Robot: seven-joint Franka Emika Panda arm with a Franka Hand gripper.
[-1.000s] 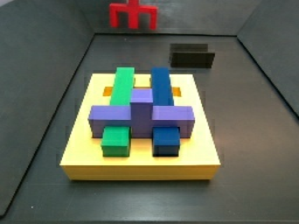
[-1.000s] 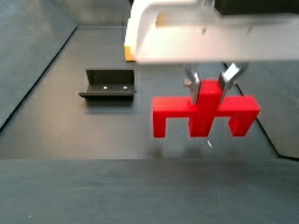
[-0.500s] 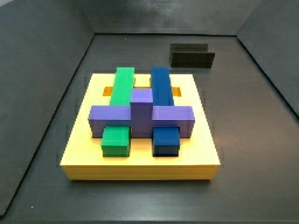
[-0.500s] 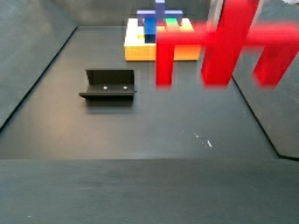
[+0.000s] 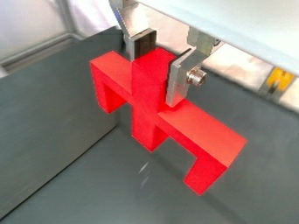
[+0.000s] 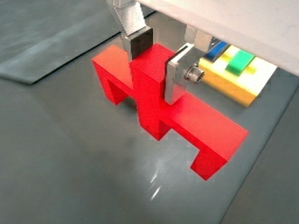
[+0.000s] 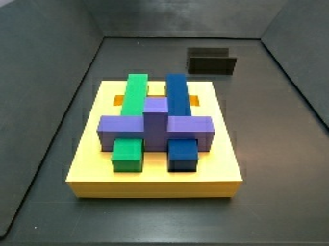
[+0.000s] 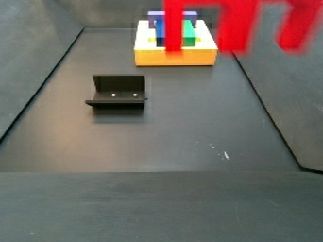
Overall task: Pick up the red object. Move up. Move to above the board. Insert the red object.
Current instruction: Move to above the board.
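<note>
My gripper (image 5: 163, 59) is shut on the red object (image 5: 158, 109), a comb-shaped block with prongs, gripped on its middle rib; both wrist views show it (image 6: 158, 101) held well above the dark floor. In a side view only the red prongs (image 8: 259, 23) hang at the upper edge of the frame, to the right of the board. The yellow board (image 7: 157, 144) carries green, blue and purple blocks (image 7: 156, 123). It also shows in a side view (image 8: 176, 43) and in a wrist view (image 6: 237, 74). The gripper is out of frame in both side views.
The dark fixture (image 8: 117, 92) stands on the floor to the left in a side view, and behind the board in a side view (image 7: 213, 61). Grey walls enclose the floor.
The red object has risen with my gripper: it climbed past mid frame and now only its prongs show at the upper edge.
</note>
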